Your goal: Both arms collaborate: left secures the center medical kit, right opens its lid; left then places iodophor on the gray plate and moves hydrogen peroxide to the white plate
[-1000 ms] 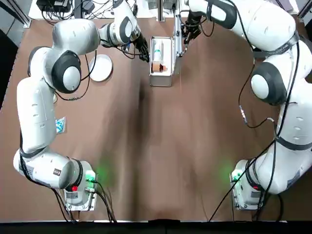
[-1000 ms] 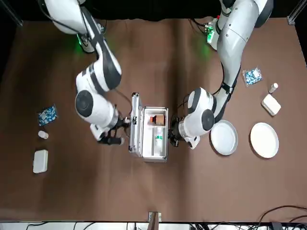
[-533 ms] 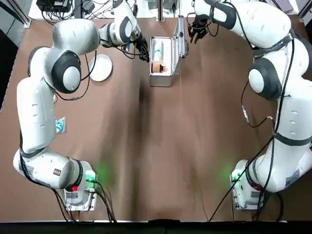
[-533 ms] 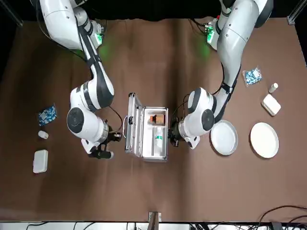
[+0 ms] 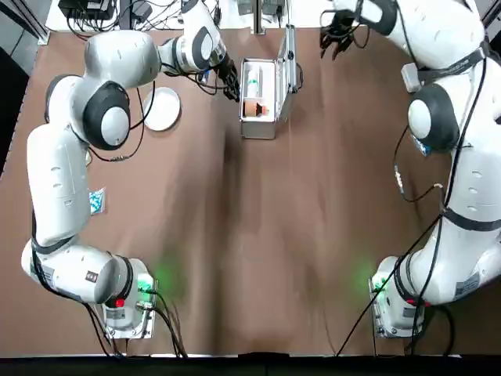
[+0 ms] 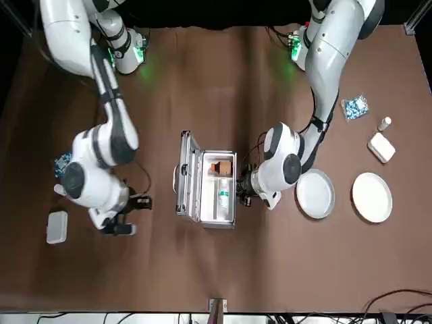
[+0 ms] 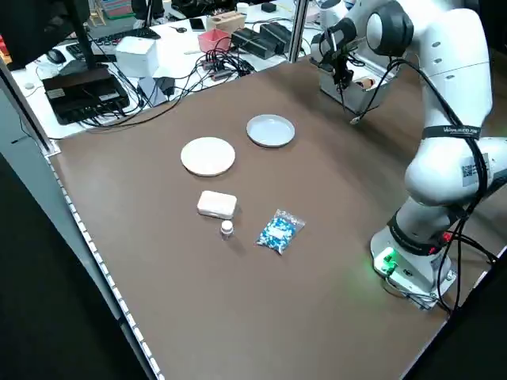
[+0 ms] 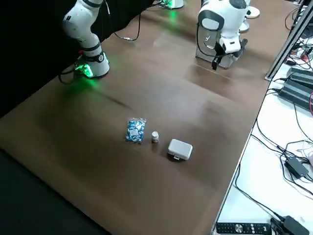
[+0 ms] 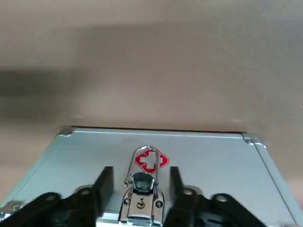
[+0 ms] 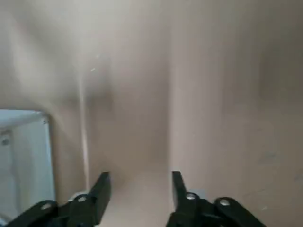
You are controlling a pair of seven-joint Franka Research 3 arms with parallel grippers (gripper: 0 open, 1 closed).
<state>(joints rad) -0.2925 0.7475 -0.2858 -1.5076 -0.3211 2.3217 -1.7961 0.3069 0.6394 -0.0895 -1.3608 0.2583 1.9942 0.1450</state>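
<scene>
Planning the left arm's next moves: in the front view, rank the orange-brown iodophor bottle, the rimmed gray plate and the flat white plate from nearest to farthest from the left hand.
1. Orange-brown iodophor bottle, inside the open kit, just beside the left hand.
2. Rimmed gray plate, on the hand's other side, away from the kit.
3. Flat white plate, beyond the gray plate.

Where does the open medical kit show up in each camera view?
Top: medical kit at upper centre, lid standing up.
Front: centre, lid at its left.
Left side: upper right, partly behind an arm.
Right side: top, right of centre, behind an arm.
Left wrist: its latched wall fills the lower half.
Right wrist: a corner at the left edge.
Shared landmark: the gray plate beside it.
</scene>
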